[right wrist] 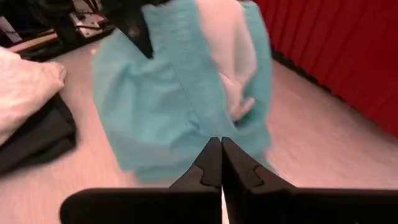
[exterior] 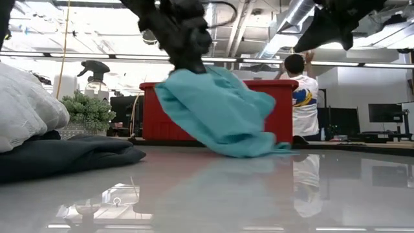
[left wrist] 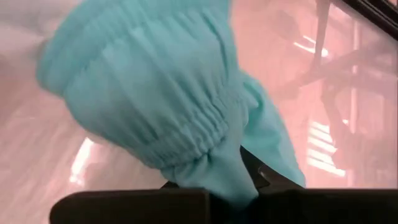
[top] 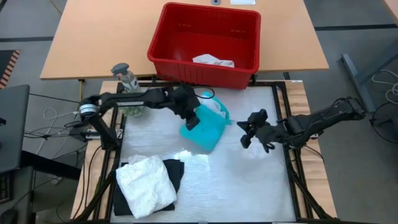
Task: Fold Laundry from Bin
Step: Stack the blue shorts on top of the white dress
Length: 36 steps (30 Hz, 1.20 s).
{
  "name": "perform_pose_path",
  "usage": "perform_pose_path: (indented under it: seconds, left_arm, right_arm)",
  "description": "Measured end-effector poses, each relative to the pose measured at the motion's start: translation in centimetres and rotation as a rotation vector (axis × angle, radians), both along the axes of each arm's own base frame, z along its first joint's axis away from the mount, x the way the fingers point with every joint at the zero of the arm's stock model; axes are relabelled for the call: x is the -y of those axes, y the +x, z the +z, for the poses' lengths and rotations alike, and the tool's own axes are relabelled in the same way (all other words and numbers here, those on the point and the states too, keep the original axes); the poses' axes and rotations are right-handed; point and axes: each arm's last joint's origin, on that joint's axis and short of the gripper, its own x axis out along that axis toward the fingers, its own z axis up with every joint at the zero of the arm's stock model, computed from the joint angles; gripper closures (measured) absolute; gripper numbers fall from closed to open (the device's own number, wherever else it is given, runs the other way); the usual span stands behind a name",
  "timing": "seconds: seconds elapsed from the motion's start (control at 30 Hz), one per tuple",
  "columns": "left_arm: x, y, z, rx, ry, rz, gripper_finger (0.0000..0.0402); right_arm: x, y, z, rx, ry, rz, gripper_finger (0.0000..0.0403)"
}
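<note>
The left gripper [top: 189, 115] sits near the middle of the white-covered work table [top: 249, 186], slightly toward 11 o'clock from centre, its jaws clamped on a bunched edge of the soft teal cloth garment [top: 204, 130]. In the low view the garment [exterior: 217, 110] hangs from that gripper [exterior: 184, 61], lifted at its top while its lower edge drapes down to touch the table surface. The left wrist view shows the gathered, elasticated band of the teal cloth [left wrist: 180, 124] pinched between the arm's own dark fingers.

The right gripper [top: 247, 134] hovers at about 3 o'clock of the teal garment, just beside it and apart from it, with its jaws closed on nothing; in the right wrist view its two fingertips [right wrist: 221, 163] meet and point at the teal cloth [right wrist: 168, 93].

At the table's 7 o'clock corner lies a folded white lacy cloth [top: 146, 183] resting on top of a flat black cloth [top: 176, 174].

The red rectangular plastic bin with slotted sides [top: 205, 65] stands at 12 o'clock, on the wooden table beyond the work surface, and holds one more crumpled white piece [top: 213, 60]. At 10 o'clock, beside the left arm, stand a small green plant [top: 133, 109] and a clear spray bottle with a grey trigger [top: 124, 73]. In the low view a person in a white shirt [exterior: 304, 97] stands in the room behind the bin.
</note>
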Motion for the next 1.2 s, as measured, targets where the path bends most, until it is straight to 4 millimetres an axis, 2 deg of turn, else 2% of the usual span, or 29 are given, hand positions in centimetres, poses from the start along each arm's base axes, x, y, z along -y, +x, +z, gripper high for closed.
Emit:
perform_pose_path:
  seconds: [0.13, 0.43, 0.6, 0.9, 1.07, 1.2]
  left_arm:
    - [0.8, -2.4, 2.5, -0.021, 0.053, 0.014, 0.0401]
    - [3.0, -8.7, 5.9, -0.191, 0.156, -0.005, 0.0401]
    - [4.5, -11.6, 7.5, -0.221, 0.218, -0.009, 0.0401]
    - [6.7, -16.2, 9.2, -0.312, 0.384, 0.008, 0.0401]
    - [8.1, -17.7, 9.7, -0.343, 0.535, -0.019, 0.0401]
    - [9.3, -18.4, 9.8, -0.347, 0.577, -0.039, 0.0401]
  right_arm:
    - [0.3, 0.0, 0.0, -0.004, -0.004, -0.011, 0.0378]
    - [0.0, 1.1, -0.9, -0.058, -0.031, -0.003, 0.0378]
    - [-0.1, 1.4, -1.2, -0.068, -0.033, -0.002, 0.0378]
    - [-0.1, 1.5, -1.0, -0.041, -0.025, -0.002, 0.0378]
    - [-0.1, 1.7, -0.8, -0.015, -0.017, -0.002, 0.0378]
    - [-0.2, 1.7, -0.7, -0.003, -0.014, -0.002, 0.0378]
